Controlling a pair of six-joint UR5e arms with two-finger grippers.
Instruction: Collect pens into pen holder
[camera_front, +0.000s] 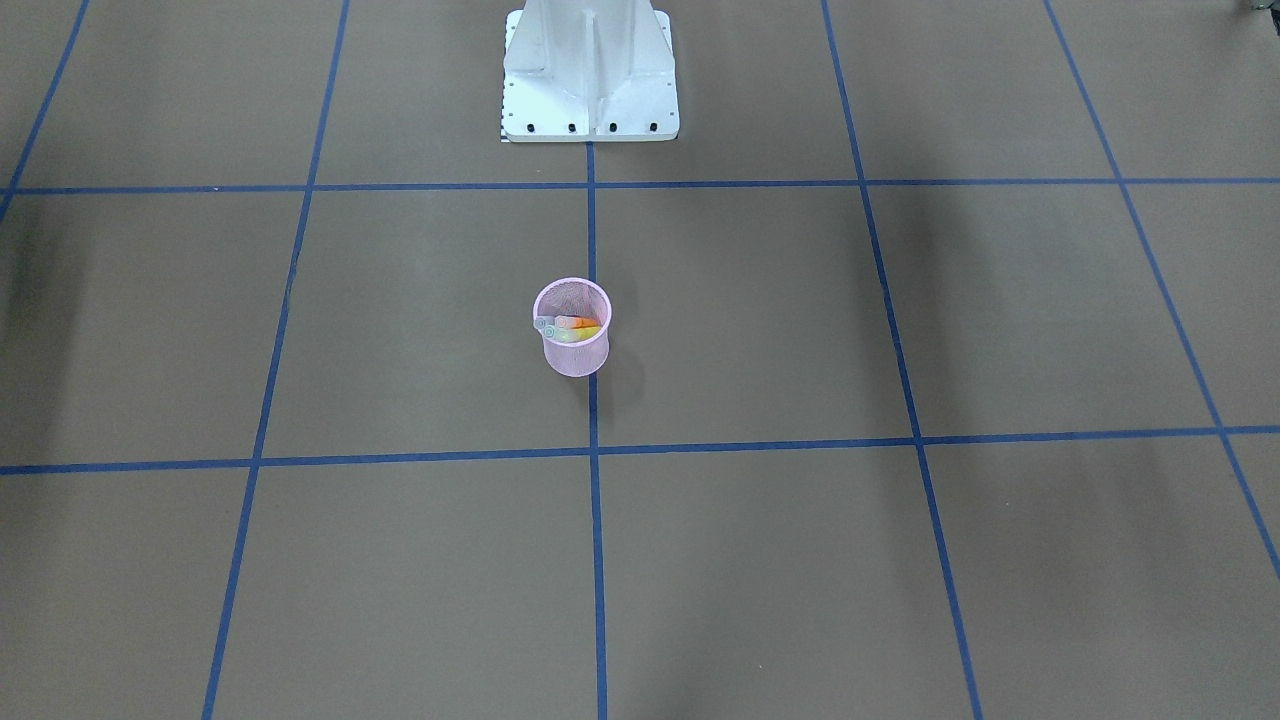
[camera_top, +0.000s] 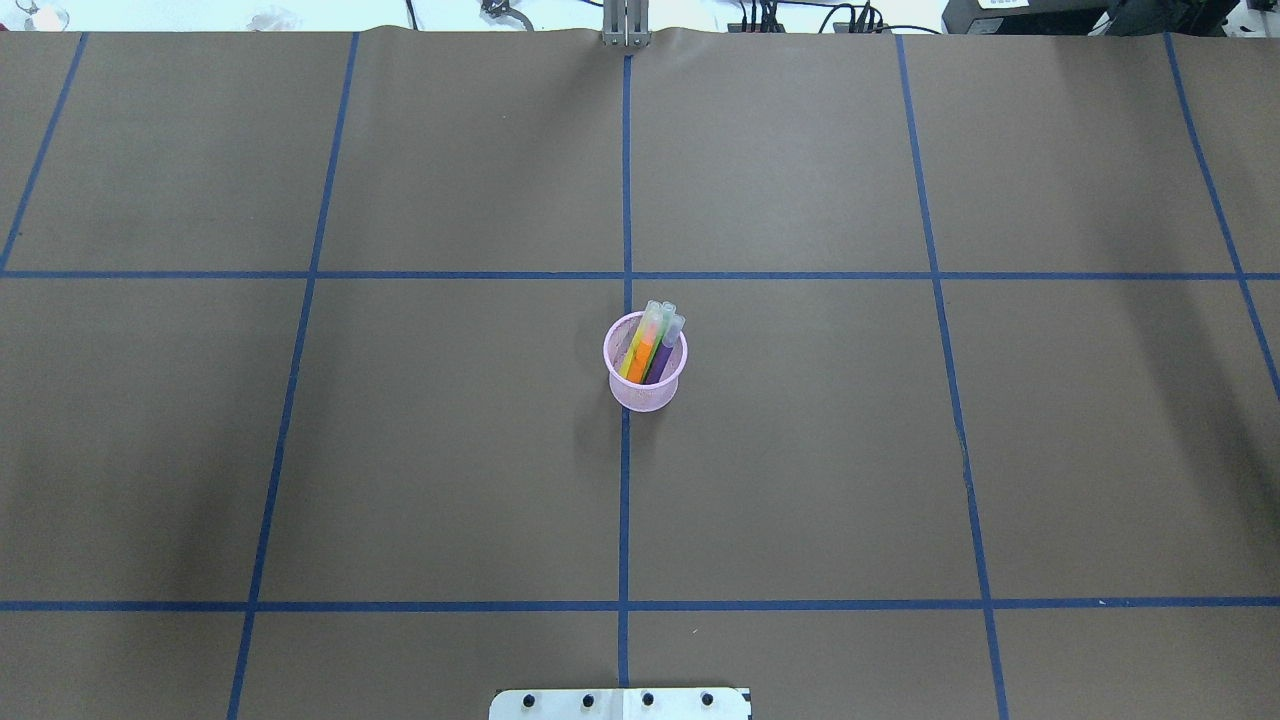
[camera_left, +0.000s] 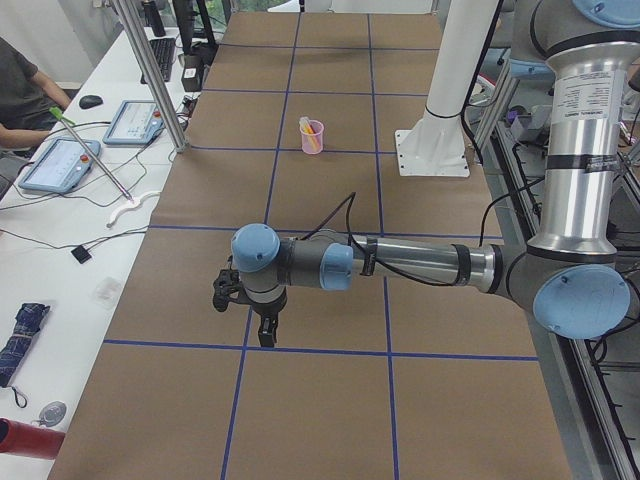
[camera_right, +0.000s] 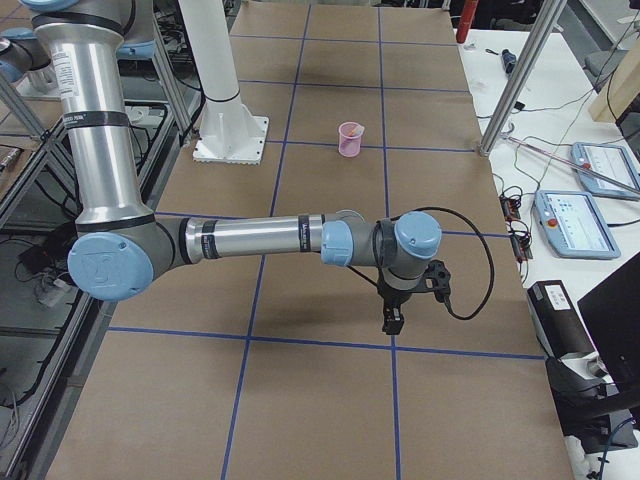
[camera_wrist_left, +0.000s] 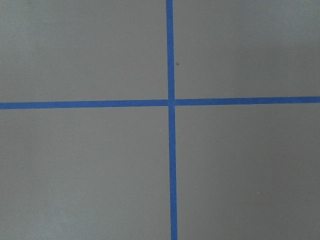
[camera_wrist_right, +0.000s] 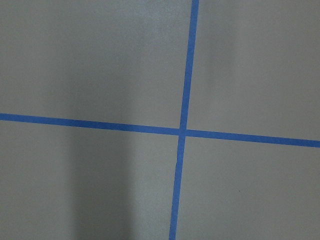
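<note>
Pink mesh pen holder (camera_top: 642, 392) stands upright at ctr of counter (camera_top: 400, 450), on the tape line (camera_top: 625, 500); four pens (camera_top: 645, 345) inside, pale caps up, leaning on its rim toward 12 o'clock, so collection judged complete. Left claw (camera_left: 266, 338) and right claw (camera_right: 392, 322) hang over the counter well apart from it, prob. parked clear; side views only, cannot tell if spread or pressed together.
</note>
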